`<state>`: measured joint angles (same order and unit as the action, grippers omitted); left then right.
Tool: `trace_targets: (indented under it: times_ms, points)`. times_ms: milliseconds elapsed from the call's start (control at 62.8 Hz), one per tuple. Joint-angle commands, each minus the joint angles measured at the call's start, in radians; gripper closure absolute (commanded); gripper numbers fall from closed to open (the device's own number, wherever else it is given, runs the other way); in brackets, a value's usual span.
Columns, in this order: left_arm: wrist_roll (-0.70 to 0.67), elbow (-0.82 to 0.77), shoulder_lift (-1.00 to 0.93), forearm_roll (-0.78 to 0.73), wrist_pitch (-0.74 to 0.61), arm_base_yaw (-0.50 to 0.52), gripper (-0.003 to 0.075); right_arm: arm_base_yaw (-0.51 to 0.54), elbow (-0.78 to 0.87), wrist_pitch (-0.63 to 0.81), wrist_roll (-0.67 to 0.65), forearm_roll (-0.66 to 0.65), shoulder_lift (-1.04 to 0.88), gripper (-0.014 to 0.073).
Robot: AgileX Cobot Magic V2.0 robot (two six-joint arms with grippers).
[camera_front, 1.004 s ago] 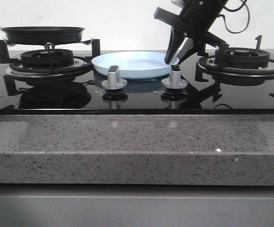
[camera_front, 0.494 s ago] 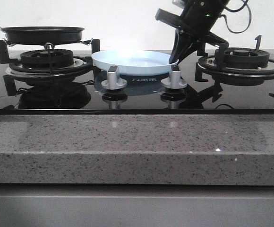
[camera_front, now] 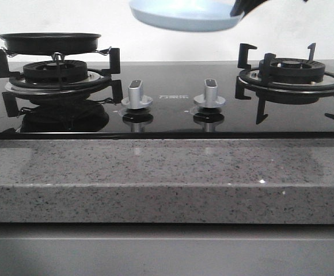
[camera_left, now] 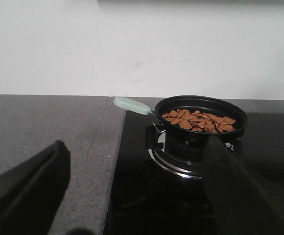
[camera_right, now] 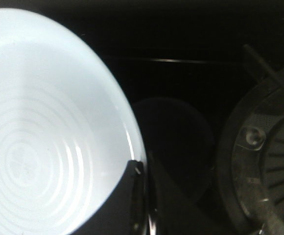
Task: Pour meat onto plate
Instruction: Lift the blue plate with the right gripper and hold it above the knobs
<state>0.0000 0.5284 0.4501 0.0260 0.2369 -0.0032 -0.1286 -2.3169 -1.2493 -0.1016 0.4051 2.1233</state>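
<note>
The plate is held in the air above the stove, pinched at its rim by the right claw, whose fingers are pressed onto the edge. The meat is seen lying in the black pan on the left burner. The left claw is spread wide, with nothing between its fingers

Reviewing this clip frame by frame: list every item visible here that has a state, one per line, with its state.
plate: lifted clear of the stove, held by its rim, empty
right gripper: shut on the plate rim
meat: in the pan, not yet poured
frying pan: sitting on the left burner
left gripper: open, holding nothing
right burner: bare, nothing on it
two knobs: upright; setting cannot be told
</note>
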Motion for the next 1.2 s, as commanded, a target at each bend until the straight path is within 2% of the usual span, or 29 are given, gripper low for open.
trace_targets:
  times_ms: [0,175,367,542,781,1052,1179]
  points:
    - [0.0,0.031,0.011,0.008,-0.083,-0.003,0.0177,-0.009,0.038,-0.092,0.016,0.03,-0.125,0.0652]
    - [0.0,0.031,0.011,0.008,-0.083,-0.003,0.0177,-0.021,0.147,-0.09,0.064,0.026,-0.193,0.0652]
    - [0.0,0.031,0.011,0.008,-0.083,-0.003,0.0177,-0.075,0.262,-0.041,0.072,-0.073,-0.251,0.0652]
    - [0.0,0.031,0.011,0.008,-0.083,-0.003,0.0177,-0.127,0.432,0.097,0.076,-0.085,-0.338,0.0652]
    - [0.0,0.031,0.011,0.008,-0.083,-0.003,0.0177,-0.132,0.706,0.275,0.093,-0.072,-0.476,0.0652]
    - [0.0,0.031,0.011,0.008,-0.083,-0.003,0.0177,-0.132,0.998,0.598,0.228,0.067,-0.621,0.0652]
    - [0.0,0.031,0.011,0.008,-0.083,-0.003,0.0177,-0.132,1.037,0.643,0.244,0.093,-0.633,0.0652]
